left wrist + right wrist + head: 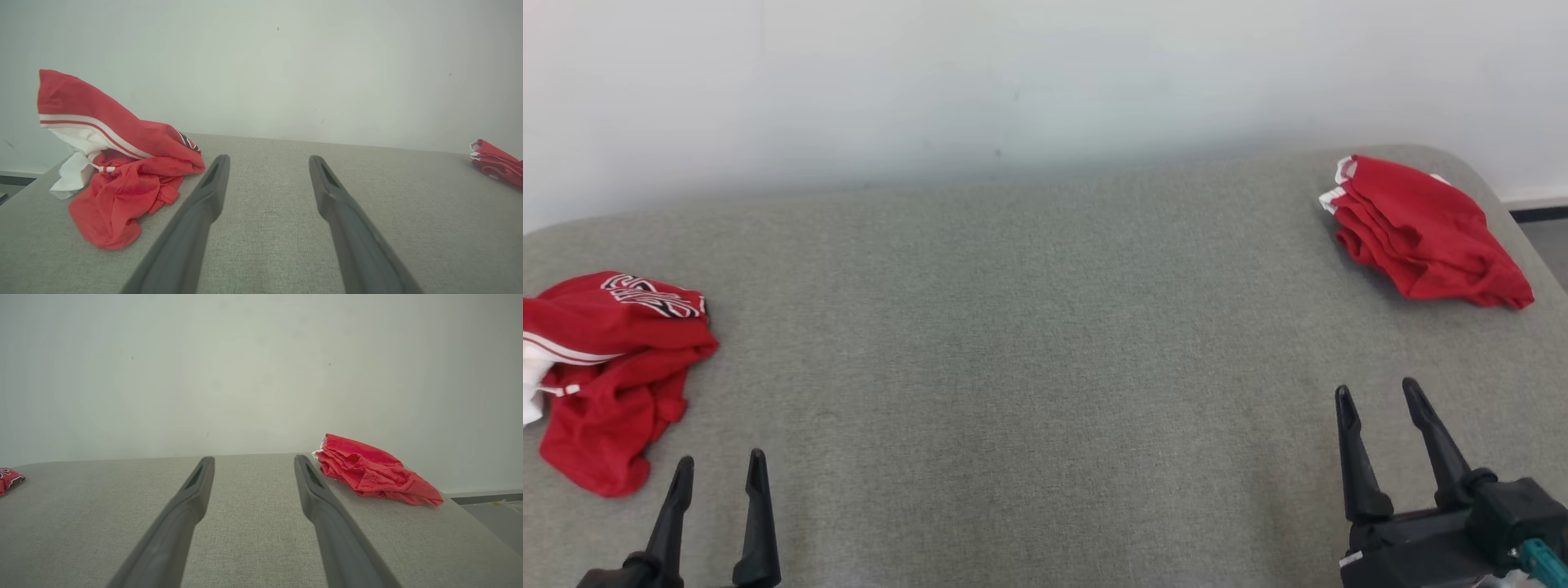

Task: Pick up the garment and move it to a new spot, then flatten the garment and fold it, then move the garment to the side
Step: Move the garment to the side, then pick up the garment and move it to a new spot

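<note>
A crumpled red garment (609, 367) with white stripes and a printed band lies heaped at the left edge of the grey padded table (1029, 343); the left wrist view shows that heap (122, 171) just left of my fingers. My left gripper (721, 469) stands open and empty near the front edge, a little right of the heap. Over the front right of the table my right gripper (1376, 396) is open with nothing between its fingers. The open left gripper (267, 161) and right gripper (253, 461) both point across bare cloth toward the wall.
A second red garment (1421, 229), folded, lies at the far right corner, also seen as a red bundle (372, 471) and a small red shape (496, 163). A pale wall (1013, 82) runs behind the table. The table's rounded right edge drops to the floor (1547, 245).
</note>
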{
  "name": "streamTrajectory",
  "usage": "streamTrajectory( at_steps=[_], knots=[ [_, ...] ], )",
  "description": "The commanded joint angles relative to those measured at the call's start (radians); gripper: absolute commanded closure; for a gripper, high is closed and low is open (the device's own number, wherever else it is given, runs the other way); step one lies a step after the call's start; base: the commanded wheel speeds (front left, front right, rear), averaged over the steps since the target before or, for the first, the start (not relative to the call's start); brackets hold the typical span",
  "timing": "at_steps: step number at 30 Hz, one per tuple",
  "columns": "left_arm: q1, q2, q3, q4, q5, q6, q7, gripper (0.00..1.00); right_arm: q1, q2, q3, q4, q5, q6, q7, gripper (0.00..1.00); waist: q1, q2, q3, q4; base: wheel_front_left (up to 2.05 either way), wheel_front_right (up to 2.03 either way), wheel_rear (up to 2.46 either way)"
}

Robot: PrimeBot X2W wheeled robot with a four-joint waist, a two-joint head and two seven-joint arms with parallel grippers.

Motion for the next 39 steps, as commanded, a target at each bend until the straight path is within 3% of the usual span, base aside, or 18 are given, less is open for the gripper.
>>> streamTrajectory(
  at_steps=[1,11,39],
  knots=[
    [0.017,-0.002,0.003,0.011,-0.002,0.005,0.0,0.0,0.028,0.01,0.001,-0.011,-0.019,-0.003,0.006,0.0,0.0002,0.0002,-0.033,0.027,0.0,0.0,0.0],
    [0.03,-0.002,-0.012,0.04,0.011,0.007,0.0,0.0,0.09,0.065,0.007,-0.04,-0.059,-0.003,0.052,0.0,0.0002,0.0002,-0.075,0.043,0.0,0.0,0.0],
    [0.012,0.024,0.005,0.046,0.009,0.047,0.006,0.0,0.092,0.103,0.044,-0.051,-0.029,-0.003,0.108,0.0,0.0002,0.0002,-0.07,0.046,0.0,0.0,0.0]
  ],
)
